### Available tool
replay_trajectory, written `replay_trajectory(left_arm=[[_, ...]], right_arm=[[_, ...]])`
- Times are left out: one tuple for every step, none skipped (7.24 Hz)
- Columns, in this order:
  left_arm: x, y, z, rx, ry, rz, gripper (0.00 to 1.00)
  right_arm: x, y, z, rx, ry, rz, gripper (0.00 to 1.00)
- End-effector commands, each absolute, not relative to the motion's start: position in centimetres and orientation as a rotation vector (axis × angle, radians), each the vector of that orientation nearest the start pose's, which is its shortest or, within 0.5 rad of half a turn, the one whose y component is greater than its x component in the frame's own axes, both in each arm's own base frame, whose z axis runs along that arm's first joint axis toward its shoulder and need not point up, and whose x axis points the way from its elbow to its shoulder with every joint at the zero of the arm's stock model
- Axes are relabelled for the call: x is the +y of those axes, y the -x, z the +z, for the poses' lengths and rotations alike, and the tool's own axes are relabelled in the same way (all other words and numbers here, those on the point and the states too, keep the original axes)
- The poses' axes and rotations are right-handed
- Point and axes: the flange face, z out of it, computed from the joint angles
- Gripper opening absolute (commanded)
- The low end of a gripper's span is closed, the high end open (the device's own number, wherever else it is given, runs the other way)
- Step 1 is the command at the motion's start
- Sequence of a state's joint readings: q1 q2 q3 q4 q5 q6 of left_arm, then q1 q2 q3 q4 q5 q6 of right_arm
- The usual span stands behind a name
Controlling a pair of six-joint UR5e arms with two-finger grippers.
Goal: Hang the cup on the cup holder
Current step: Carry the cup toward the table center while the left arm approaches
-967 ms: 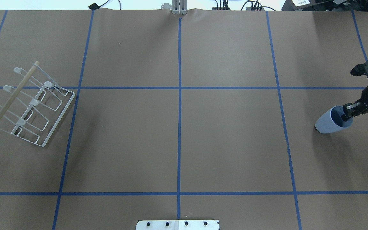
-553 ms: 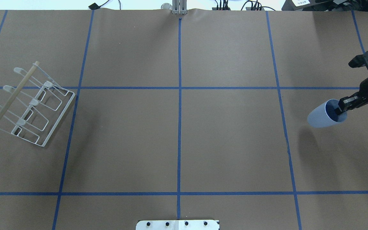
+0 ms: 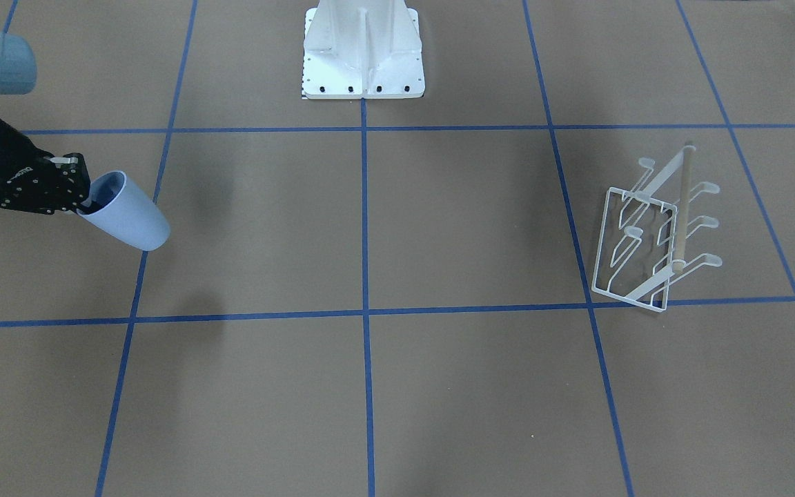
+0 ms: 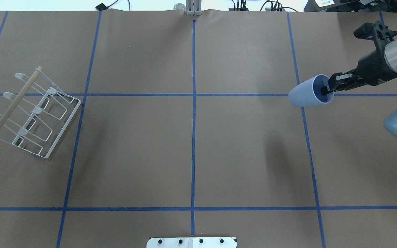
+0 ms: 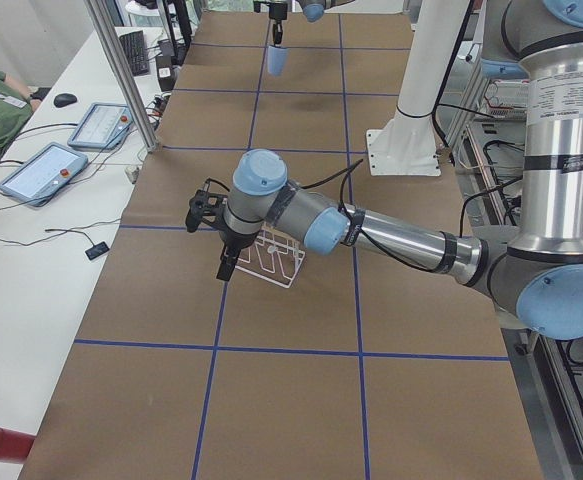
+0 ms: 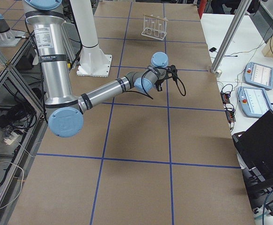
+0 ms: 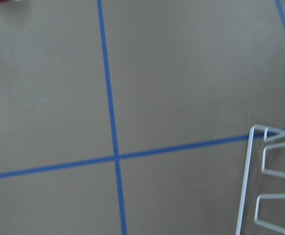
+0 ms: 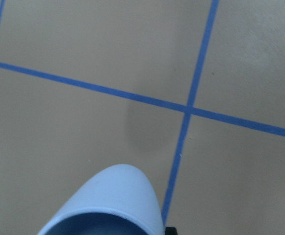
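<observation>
White wire cup holder (image 4: 36, 110), with a wooden rod (image 4: 14, 102) along its top, stands on the brown paper-covered table (image 4: 133, 155) at the far left. The left gripper (image 5: 225, 262) hangs near it. Whether its jaws are parted or closed cannot be determined. Well apart, at the right, the right gripper (image 4: 326, 90) is clamped on the rim of the pale blue cup (image 4: 305, 95), with one finger inside the mouth. The cup is held clear of the table, tipped on its side, base pointing toward the cup holder.
</observation>
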State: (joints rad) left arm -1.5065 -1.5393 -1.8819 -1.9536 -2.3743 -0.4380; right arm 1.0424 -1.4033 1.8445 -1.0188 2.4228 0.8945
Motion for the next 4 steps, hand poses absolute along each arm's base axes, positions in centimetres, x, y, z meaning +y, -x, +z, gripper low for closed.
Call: replay_trajectory(left_arm=[[-48.6, -2.8, 41.8, 1.123, -0.434, -0.157, 0.98], [-48.2, -6.5, 39.6, 1.239, -0.385, -0.208, 0.97], [-49.1, -11.2, 35.1, 1.346, -0.323, -0.219, 0.97], [-49.0, -14.7, 31.4, 1.413, -0.259, -0.220, 0.97]], right_arm=[[-46.6, 24.1, 32.8, -1.382, -0.198, -0.025, 0.00], [-45.6, 24.0, 31.8, -1.463, -0.192, 0.007, 0.00], [-44.3, 23.7, 30.5, -1.548, -0.154, 0.052, 0.00], [-43.4, 23.3, 29.8, -1.624, -0.141, 0.081, 0.00]])
